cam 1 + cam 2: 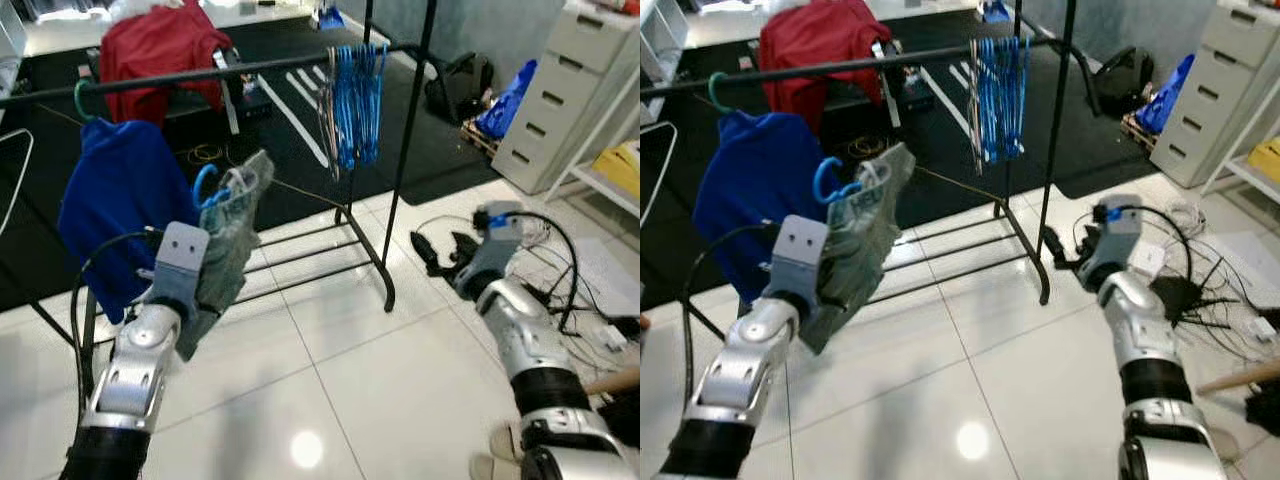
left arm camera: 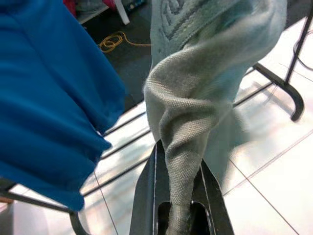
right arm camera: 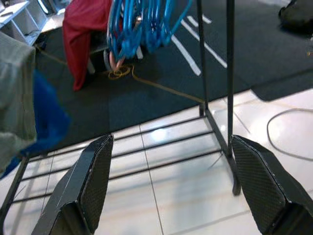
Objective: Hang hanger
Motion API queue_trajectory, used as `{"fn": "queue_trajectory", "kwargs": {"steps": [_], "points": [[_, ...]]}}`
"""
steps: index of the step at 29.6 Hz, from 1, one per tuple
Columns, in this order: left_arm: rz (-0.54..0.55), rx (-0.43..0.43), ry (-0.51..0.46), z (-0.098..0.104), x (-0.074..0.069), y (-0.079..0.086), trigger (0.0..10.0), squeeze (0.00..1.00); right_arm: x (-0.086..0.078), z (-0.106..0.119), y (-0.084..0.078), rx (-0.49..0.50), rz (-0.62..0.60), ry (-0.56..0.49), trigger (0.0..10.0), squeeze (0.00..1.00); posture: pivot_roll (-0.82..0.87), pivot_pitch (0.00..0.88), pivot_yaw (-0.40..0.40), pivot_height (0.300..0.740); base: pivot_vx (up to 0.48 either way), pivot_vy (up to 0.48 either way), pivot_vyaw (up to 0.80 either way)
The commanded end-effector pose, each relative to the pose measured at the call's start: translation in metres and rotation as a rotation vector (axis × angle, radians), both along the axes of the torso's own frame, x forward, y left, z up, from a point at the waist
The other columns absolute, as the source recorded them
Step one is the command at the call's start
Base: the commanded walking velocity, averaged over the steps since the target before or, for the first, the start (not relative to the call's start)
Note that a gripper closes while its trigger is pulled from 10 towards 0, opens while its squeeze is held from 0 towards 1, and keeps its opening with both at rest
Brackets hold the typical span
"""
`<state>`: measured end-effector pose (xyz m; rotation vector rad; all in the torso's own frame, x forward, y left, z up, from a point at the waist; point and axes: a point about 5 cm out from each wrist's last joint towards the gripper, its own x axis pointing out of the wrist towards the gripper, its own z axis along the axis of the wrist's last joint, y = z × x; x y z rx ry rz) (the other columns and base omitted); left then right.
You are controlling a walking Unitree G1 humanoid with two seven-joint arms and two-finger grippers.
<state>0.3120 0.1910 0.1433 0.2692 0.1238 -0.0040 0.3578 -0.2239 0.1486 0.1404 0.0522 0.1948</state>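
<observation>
A grey-green garment (image 1: 228, 245) on a blue hanger (image 1: 206, 187) is held up in front of the black clothes rail (image 1: 200, 75), below the bar. My left gripper (image 2: 178, 196) is shut on the garment's bunched cloth (image 2: 195, 107). A blue shirt (image 1: 120, 205) hangs on the rail from a green hook (image 1: 82, 100), just left of the held garment. My right gripper (image 3: 171, 191) is open and empty, low on the right, facing the rack's lower bars (image 3: 146, 152). A bunch of empty blue hangers (image 1: 352, 95) hangs further right on the rail.
A red garment (image 1: 160, 50) lies over a stand behind the rack. White drawers (image 1: 575, 90) and a blue bag (image 1: 508, 100) stand at the right. Loose cables (image 1: 545, 260) cover the tiles near my right arm. A dark carpet (image 1: 300, 150) lies behind the rack.
</observation>
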Motion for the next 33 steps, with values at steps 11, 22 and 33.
{"fn": "queue_trajectory", "kwargs": {"steps": [11,22,33], "points": [[0.025,0.004,0.033,-0.005,0.0,0.005,10.0,0.0,0.0,-0.004,0.006,0.007,0.022,0.009,10.0,0.0,-0.07,0.09,-0.007,0.74,0.348,0.0,0.0],[0.08,0.005,0.024,-0.003,0.0,0.009,10.0,0.0,0.0,-0.005,0.009,-0.006,0.045,0.016,10.0,0.0,-0.07,0.09,-0.005,0.74,0.381,0.0,0.0],[0.133,0.006,0.054,-0.006,0.001,0.015,10.0,0.0,-0.005,-0.012,0.028,-0.051,0.203,0.056,10.0,0.0,-0.07,0.086,0.008,0.74,0.391,0.0,0.0]]}}
